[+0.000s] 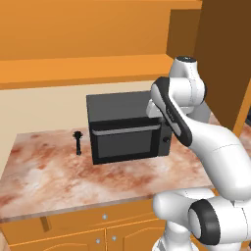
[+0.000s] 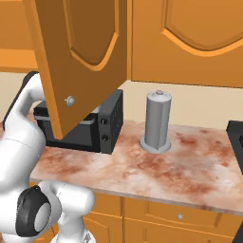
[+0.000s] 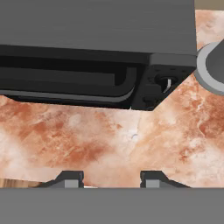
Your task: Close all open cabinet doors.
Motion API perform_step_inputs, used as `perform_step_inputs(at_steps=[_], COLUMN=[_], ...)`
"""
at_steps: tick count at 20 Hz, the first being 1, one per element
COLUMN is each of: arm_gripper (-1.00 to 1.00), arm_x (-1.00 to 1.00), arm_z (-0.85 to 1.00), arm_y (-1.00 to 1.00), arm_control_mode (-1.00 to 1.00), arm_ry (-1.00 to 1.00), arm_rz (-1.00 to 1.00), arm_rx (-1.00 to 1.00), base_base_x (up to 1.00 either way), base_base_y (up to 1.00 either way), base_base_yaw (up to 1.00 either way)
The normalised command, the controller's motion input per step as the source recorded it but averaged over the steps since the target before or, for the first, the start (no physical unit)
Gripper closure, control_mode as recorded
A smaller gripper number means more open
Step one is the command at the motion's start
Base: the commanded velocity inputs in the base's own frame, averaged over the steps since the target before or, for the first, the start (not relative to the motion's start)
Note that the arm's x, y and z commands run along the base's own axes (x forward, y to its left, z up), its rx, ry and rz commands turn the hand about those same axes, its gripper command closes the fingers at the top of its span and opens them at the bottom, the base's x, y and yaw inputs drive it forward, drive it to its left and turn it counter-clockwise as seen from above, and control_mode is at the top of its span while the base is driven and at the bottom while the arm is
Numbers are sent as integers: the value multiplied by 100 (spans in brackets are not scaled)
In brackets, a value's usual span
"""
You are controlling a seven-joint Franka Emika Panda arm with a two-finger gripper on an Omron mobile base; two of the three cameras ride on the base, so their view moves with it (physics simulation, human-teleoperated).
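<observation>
An orange-brown cabinet door (image 2: 80, 57) with an arched panel stands swung open over the counter, its round silver knob (image 2: 70, 100) near the lower corner. From the other side the same open door (image 1: 220, 54) appears as a dark brown slab beside my arm. To its right, another door (image 2: 190, 38) sits flush and closed. My gripper (image 3: 111, 178) hangs below the open door, above the counter in front of the microwave. Its fingertips (image 3: 70, 177) are spread apart, open, with nothing between them.
A black microwave (image 1: 127, 127) sits on the marbled counter (image 1: 59, 176), under the open door. A grey cylinder on a round base (image 2: 157, 121) stands to its right, with a black appliance edge (image 2: 236, 137) beyond. A small dark utensil (image 1: 77, 141) stands left of the microwave.
</observation>
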Motion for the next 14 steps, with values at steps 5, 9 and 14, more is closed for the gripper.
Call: perform_step_inputs(at_steps=[5,9,14], arm_gripper=[-100,-100,-100], arm_x=[0,0,0], arm_z=[0,0,0], arm_y=[0,0,0], arm_control_mode=[100,100,100], arm_ry=[0,0,0], arm_rz=[0,0,0], arm_rx=[0,0,0], base_base_x=[0,0,0], base_base_y=[4,34,55], base_base_yaw=[0,0,0])
